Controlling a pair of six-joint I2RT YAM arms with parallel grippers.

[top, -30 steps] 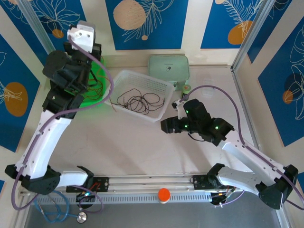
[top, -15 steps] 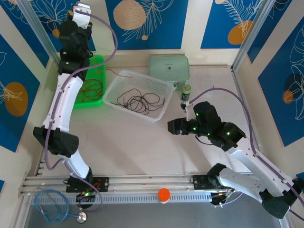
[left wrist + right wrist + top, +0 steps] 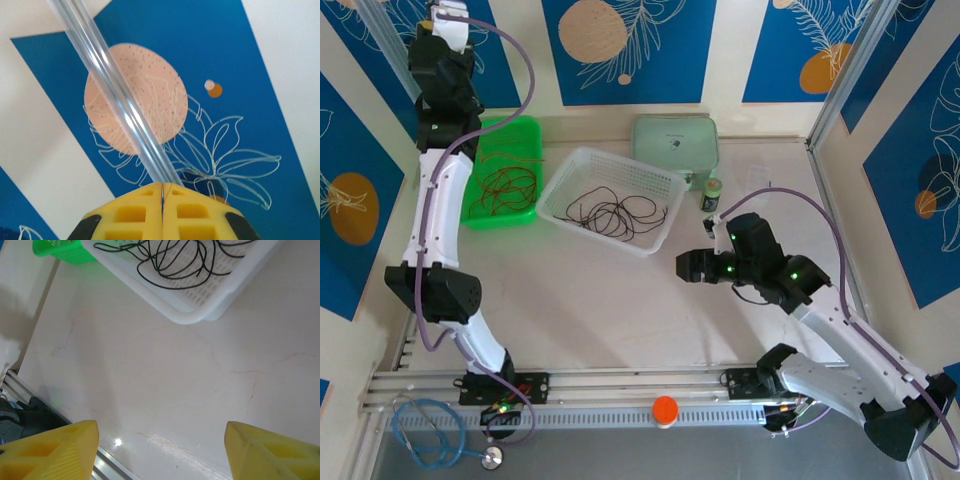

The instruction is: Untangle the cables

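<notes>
Black cable (image 3: 610, 214), looped, lengthwise in basket (image 3: 632, 164)

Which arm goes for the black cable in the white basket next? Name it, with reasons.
Probably right. The right arm hangs low beside the white basket, jaws open, facing the black cable. The left arm is raised toward the back wall, jaws shut.

Table (image 3: 620, 310): pale cream top with faint marble veining. Directly on it: green basket (image 3: 502, 219) at far left; white slatted basket (image 3: 670, 215) just beside it, skewed; pale green lidded case (image 3: 675, 145) behind it; small green-topped container (image 3: 712, 193) near the case's right corner.
</notes>
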